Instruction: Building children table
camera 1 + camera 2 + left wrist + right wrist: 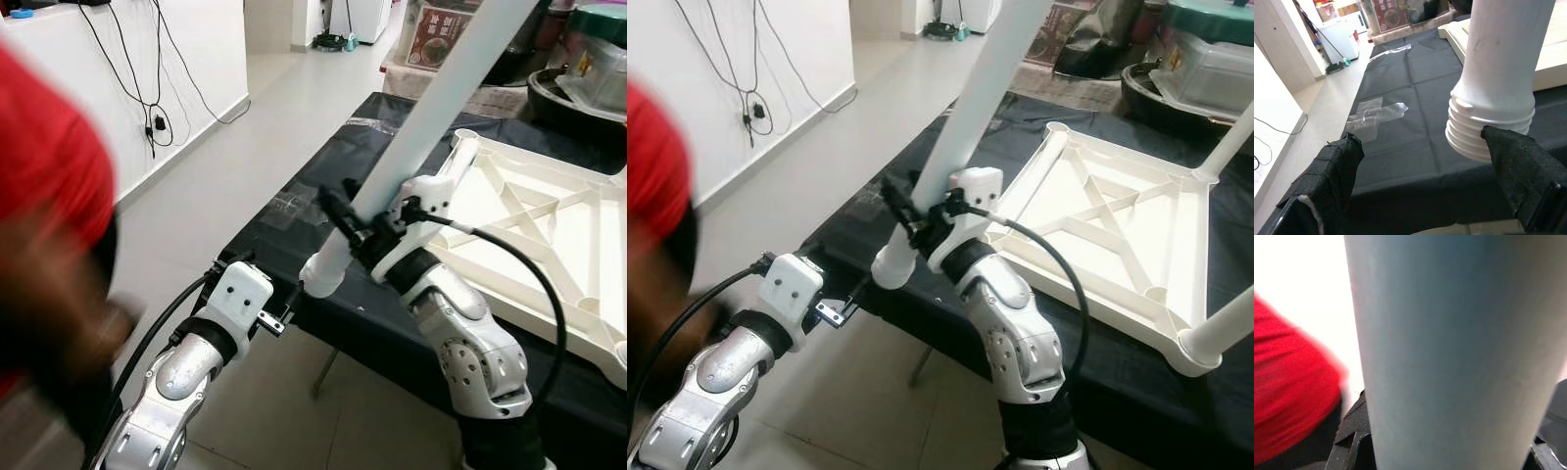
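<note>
Black cloth [323,196] covers the bench carrying the inverted white tabletop [1117,235]. Right gripper [367,227] clamps the leg [431,108], axis rising far-right, threaded end [1488,127] near-left. Left gripper [1425,171], fingers spread and empty, sits just beside that end.

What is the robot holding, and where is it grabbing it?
The right gripper holds a white table leg, gripping it on the smooth tube a little above its threaded lower end. The left gripper is open and holds nothing.
</note>
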### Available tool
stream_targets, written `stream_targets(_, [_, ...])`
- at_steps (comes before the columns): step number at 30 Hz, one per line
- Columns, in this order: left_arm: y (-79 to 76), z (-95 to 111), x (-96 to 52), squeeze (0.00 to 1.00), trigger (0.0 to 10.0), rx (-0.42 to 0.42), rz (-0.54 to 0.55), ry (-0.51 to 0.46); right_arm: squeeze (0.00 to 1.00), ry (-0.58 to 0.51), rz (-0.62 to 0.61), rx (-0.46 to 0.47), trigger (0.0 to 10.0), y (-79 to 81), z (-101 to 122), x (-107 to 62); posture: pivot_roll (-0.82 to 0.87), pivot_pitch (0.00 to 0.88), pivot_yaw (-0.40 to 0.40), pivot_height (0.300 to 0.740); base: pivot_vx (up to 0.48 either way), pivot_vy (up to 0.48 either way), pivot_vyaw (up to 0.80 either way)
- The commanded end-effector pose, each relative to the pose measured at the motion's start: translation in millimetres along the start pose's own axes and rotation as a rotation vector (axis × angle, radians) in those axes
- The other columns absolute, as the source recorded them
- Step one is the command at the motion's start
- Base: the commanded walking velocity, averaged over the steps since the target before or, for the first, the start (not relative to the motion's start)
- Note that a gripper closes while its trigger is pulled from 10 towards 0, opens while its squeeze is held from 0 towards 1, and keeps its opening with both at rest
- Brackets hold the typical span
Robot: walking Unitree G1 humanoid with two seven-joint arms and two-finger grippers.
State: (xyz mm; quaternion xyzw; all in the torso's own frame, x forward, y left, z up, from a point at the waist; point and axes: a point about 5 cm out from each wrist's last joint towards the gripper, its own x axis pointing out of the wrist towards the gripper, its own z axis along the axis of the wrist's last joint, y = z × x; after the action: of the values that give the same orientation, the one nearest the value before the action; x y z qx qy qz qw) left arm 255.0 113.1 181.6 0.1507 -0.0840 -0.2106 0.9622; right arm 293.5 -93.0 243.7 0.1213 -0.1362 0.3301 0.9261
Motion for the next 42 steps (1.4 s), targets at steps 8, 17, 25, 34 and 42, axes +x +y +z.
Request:
stream_targets(8, [-13.0, -4, 2.3, 0.00, 10.0, -0.039, -0.080, 0.003, 0.00, -0.018, 0.053, 0.031, 10.0, 8.9, 5, -1.6, 0.06, 0.053, -0.073, 0.740, 0.000, 0.000, 0.00])
stream_targets(17, [-18.4, -8, 4.3, 0.00, 10.0, -0.048, -0.106, 0.011, 0.00, -0.007, 0.070, 0.035, 10.0, 11.3, 5, -3.3, 0.06, 0.054, -0.074, 0.740, 0.000, 0.000, 0.00])
stream_targets(25, [-18.6, -12, 3.9, 0.00, 10.0, -0.062, -0.140, 0.026, 0.00, -0.004, 0.077, 0.037, 10.0, 13.2, 5, -3.2, 0.06, 0.061, -0.071, 0.740, 0.000, 0.000, 0.00])
stream_targets(34, [-24.8, -11, 5.5, 0.00, 10.0, -0.098, -0.190, 0.023, 0.00, -0.007, 0.079, 0.039, 10.0, 13.7, 5, -2.8, 0.06, 0.063, -0.072, 0.740, 0.000, 0.000, 0.00])
stream_targets(42, [-18.2, -20, 8.8, 0.00, 10.0, -0.061, -0.171, 0.050, 0.00, -0.003, 0.130, 0.063, 10.0, 20.7, 6, -3.3, 0.06, 0.064, -0.071, 0.740, 0.000, 0.000, 0.00])
